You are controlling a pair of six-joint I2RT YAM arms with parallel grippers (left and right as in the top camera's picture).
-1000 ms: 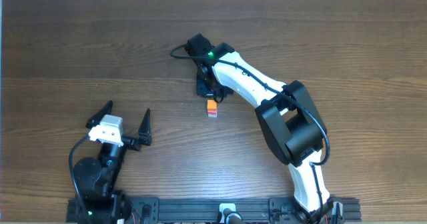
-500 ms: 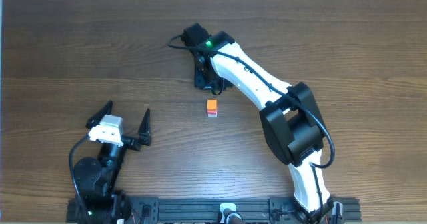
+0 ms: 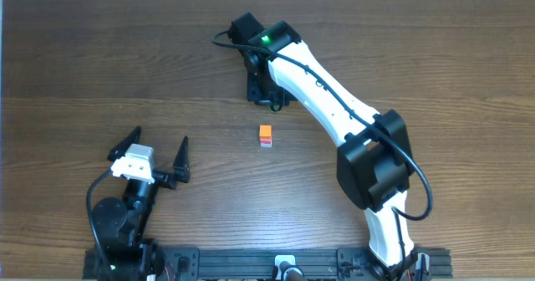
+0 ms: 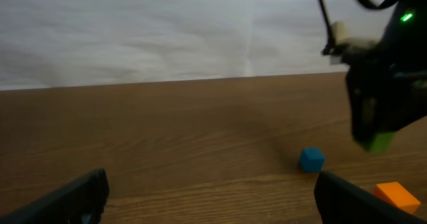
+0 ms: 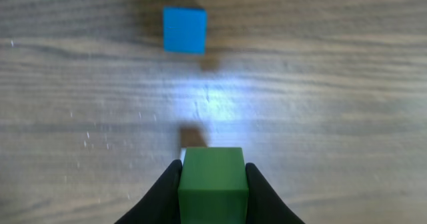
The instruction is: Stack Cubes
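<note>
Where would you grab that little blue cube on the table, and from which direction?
By two opposite side faces of the blue cube, coming straight down from above. It sits flat on the table with bare wood all round, so fingers should fit on either pair of sides. The right gripper is busy holding the green cube, though.

We see the table lit softly and evenly from above, with only faint shadows. Just beyond the fingertips of the right gripper, a pale glare patch lies on the wood between the green cube and the blue cube, with small dark shadows near both. The left gripper has dark, soft-edged fingers, and far beyond them the right arm is blurred.
</note>
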